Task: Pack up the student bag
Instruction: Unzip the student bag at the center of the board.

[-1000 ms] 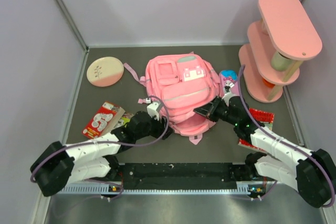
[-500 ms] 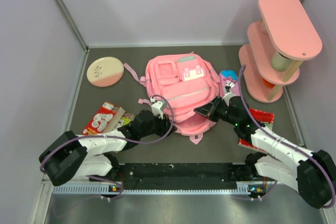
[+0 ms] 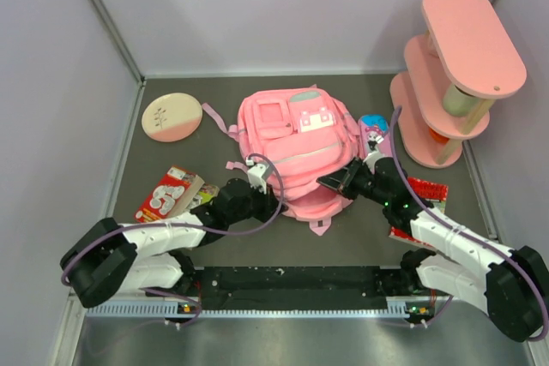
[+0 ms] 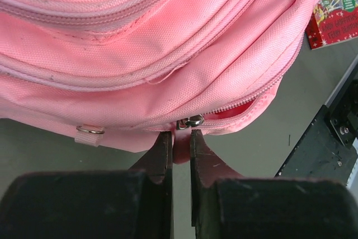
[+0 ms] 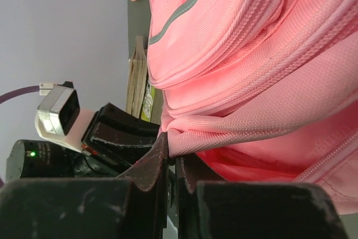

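Note:
The student bag [image 3: 296,147], a pink backpack with grey zipper strips, lies flat in the middle of the table. My left gripper [image 3: 268,199] is at its near left edge. In the left wrist view that gripper [image 4: 180,138] is shut on the pink zipper pull hanging under the metal slider [image 4: 191,121], and the zip beside it gapes slightly. My right gripper [image 3: 330,182] is at the bag's near right edge. It [image 5: 172,149] is shut on a bunched fold of the bag's fabric [image 5: 235,121], lifting it a little.
A round cream-and-pink disc [image 3: 171,116] lies back left. A red booklet [image 3: 167,195] sits left of my left arm and another red book [image 3: 425,190] under the right arm. A small cartoon pencil case [image 3: 373,129] and the pink tiered shelf [image 3: 455,75] stand right of the bag.
My left gripper has moved in to the bag's near edge and closed its jaws on the zipper pull. The right gripper has kept its hold on the fabric without moving.

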### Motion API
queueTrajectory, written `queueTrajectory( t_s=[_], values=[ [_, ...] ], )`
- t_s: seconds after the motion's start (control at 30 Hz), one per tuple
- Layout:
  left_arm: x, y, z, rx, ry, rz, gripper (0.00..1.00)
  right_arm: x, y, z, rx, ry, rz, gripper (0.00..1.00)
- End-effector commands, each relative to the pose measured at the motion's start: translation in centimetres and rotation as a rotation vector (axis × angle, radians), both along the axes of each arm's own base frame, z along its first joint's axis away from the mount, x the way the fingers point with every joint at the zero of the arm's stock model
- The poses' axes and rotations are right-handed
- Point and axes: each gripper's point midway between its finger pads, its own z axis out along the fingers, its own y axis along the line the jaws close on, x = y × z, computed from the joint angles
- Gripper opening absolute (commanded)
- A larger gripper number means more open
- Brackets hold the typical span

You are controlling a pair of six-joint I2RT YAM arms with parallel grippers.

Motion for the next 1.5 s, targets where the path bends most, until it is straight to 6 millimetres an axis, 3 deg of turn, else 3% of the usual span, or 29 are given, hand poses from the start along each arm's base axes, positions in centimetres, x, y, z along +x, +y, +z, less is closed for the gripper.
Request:
queueTrajectory(
  t_s=[0.0, 0.03, 0.07, 0.1, 0.13, 0.2, 0.37, 0.57, 0.83, 0.9, 0.97, 1.07, 1.1, 1.17, 1.2, 1.3, 1.47],
  values=[
    [1.9, 0.1, 3.8, 0.04, -0.086, 0.04, 0.0, 0.9, -0.2, 3.1, -0.005, -0.118, -0.03, 0.0],
    [2.0, 1.6, 2.4, 0.142, -0.067, 0.073, 0.0, 1.1, -0.5, 3.4, -0.014, -0.134, -0.043, 0.0],
    [2.2, 2.4, 2.2, 0.194, -0.06, 0.097, 0.0, 1.1, -0.7, 3.3, -0.029, -0.129, -0.048, 0.0],
    [2.8, 2.3, 3.5, 0.201, -0.073, 0.106, 0.0, 1.1, -0.7, 3.4, -0.034, -0.136, -0.045, 0.0],
    [2.1, 3.4, 2.3, 0.29, -0.045, 0.087, 0.0, 1.2, -0.6, 3.8, -0.033, -0.144, -0.043, 0.0],
    [2.6, 3.6, 3.0, 0.332, -0.052, 0.096, 0.0, 1.2, -0.4, 3.9, -0.029, -0.148, -0.034, 0.0],
    [3.0, 6.4, 0.8, 0.555, 0.013, 0.145, 0.0, 1.2, -0.3, 4.3, -0.018, -0.155, -0.027, 0.0],
    [3.2, 7.6, -0.9, 0.623, 0.043, 0.196, 0.0, 0.9, 0.2, 6.0, 0.029, -0.184, -0.002, 0.0],
    [5.7, 9.3, 0.2, 0.609, 0.011, 0.414, 0.01, 0.7, 0.7, 6.7, 0.05, -0.187, 0.025, 0.0],
    [6.1, 9.1, 1.0, 0.582, 0.004, 0.444, 0.13, 0.6, 1.2, 7.1, 0.06, -0.197, 0.047, 0.0],
    [6.2, 8.8, 1.9, 0.547, -0.001, 0.449, 0.43, 0.9, 1.6, 6.9, 0.055, -0.19, 0.059, 0.0],
    [5.9, 8.5, 4.7, 0.438, -0.048, 0.449, 0.64, 1.2, 2.7, 6.7, 0.037, -0.185, 0.105, 0.0],
    [5.7, 8.7, 6.8, 0.377, -0.092, 0.447, 0.75, 1.4, 3.1, 7.7, 0.03, -0.213, 0.123, 0.0],
    [5.0, 8.1, 8.4, 0.295, -0.133, 0.403, 0.84, 1.9, 3.8, 7.3, 0.008, -0.196, 0.149, 0.0],
    [4.6, 8.0, 10.3, 0.248, -0.205, 0.356, 0.89, 2.2, 4.2, 8.3, 0.014, -0.219, 0.158, 0.0],
    [3.7, 6.3, 12.9, 0.13, -0.312, 0.24, 0.92, 2.8, 4.8, 8.8, -0.022, -0.238, 0.169, 0.0],
    [3.6, 4.8, 12.7, 0.17, -0.344, 0.147, 0.95, 3.2, 5.5, 11.1, -0.044, -0.307, 0.178, 0.0]
  ],
)
